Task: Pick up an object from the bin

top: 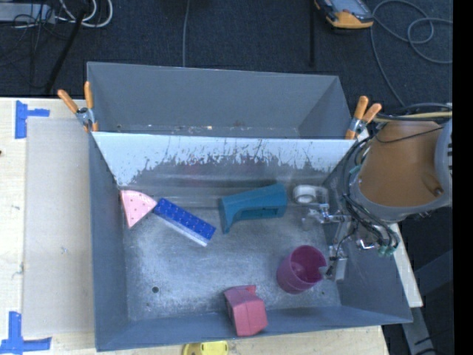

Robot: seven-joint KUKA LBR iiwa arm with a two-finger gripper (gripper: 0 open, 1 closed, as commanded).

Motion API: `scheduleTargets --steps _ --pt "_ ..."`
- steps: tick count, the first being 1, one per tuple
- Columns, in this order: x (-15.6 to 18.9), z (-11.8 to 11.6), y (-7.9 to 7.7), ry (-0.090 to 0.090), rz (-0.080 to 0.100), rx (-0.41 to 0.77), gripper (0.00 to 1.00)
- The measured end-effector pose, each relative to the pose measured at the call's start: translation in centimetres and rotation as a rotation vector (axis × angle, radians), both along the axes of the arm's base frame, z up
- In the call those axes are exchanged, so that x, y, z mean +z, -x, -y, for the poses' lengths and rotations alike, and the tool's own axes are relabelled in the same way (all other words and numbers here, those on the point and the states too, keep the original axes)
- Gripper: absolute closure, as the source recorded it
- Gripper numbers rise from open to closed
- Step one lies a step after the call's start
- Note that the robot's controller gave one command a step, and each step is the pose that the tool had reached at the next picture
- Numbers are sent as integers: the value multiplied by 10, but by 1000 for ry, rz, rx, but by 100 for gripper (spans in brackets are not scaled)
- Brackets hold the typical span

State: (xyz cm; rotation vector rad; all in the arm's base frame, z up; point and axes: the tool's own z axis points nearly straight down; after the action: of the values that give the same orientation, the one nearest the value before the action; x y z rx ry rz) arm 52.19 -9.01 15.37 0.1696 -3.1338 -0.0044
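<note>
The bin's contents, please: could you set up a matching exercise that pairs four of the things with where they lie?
Things:
1. purple cup
2. blue studded brick
3. pink wedge
4. magenta block

Places:
A. leftmost of all
B. lowest in the view
C. right beside the end effector
D. between the wedge and the teal piece

Pairs: 1-C; 2-D; 3-A; 4-B.

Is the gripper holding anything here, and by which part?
Cannot tell. The gripper is at the right rim of the purple cup, but no grip shows.
</note>
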Motion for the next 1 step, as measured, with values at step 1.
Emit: scheduleTargets --steps 1 --pt "0 -14 11 2 1 277 0"
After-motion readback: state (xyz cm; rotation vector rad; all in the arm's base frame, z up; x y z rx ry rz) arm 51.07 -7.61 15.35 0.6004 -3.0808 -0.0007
